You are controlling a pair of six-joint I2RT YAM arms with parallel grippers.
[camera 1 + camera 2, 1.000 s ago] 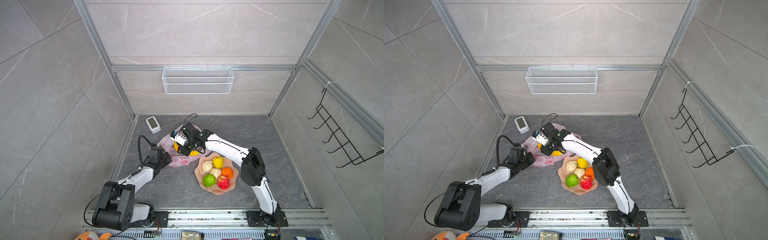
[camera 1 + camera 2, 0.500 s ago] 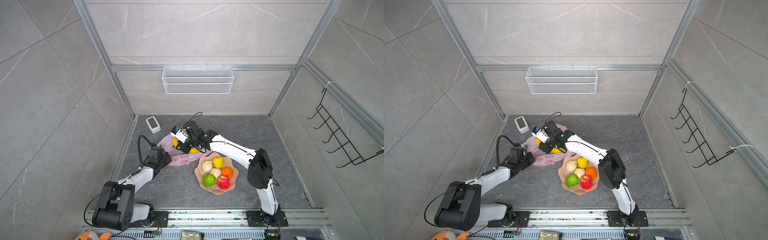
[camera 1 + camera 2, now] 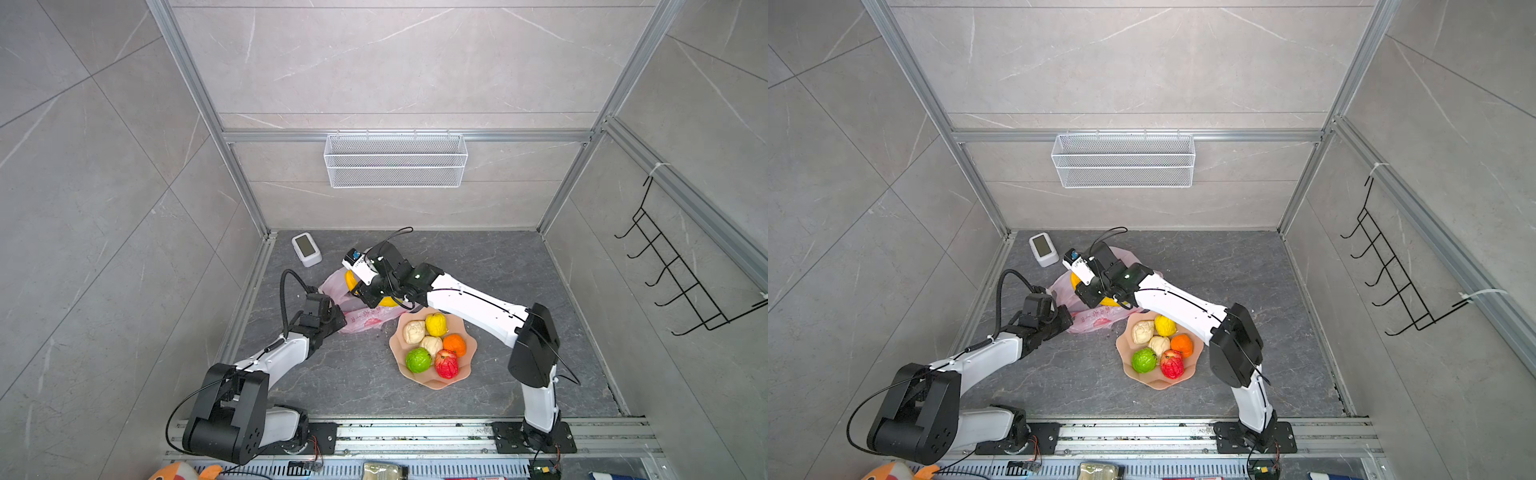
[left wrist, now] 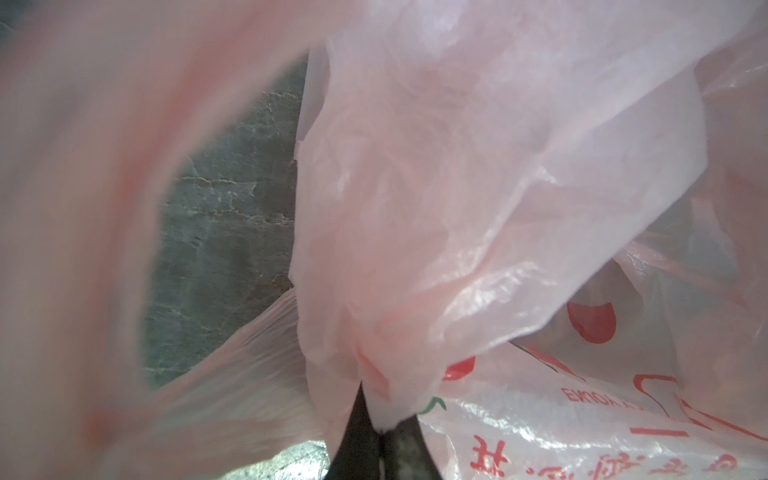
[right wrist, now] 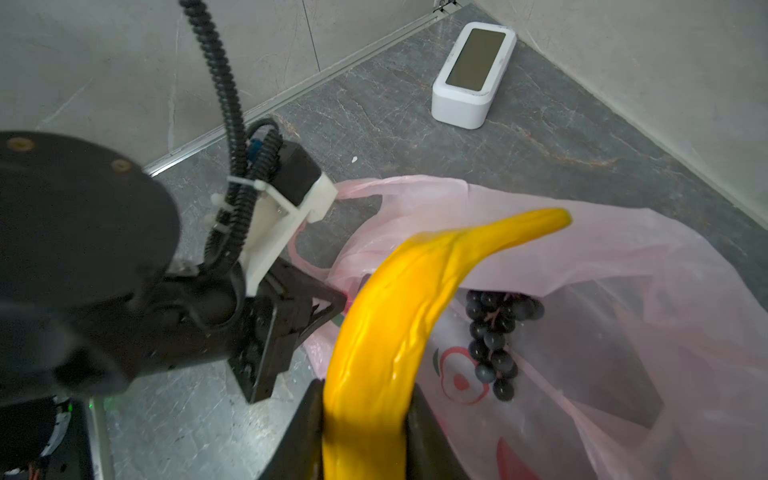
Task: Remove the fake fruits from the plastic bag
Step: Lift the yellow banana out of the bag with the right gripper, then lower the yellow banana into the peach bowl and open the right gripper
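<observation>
Pinching the crinkly pink bag [image 4: 457, 166], the left gripper [image 4: 380, 411] is fully closed on its film. The right gripper [image 5: 363, 415] clamps a smooth, curved banana [image 5: 407, 291]. Beaded dark grapes [image 5: 492, 332] lie inside.

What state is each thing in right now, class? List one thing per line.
plastic bag, mouth open, edge pinched by the left hand
left hand, shut on the plastic bag
right hand, shut on the banana
banana, held up over the bag
grape bunch, lying inside the bag
plate, holding six fruits
</observation>
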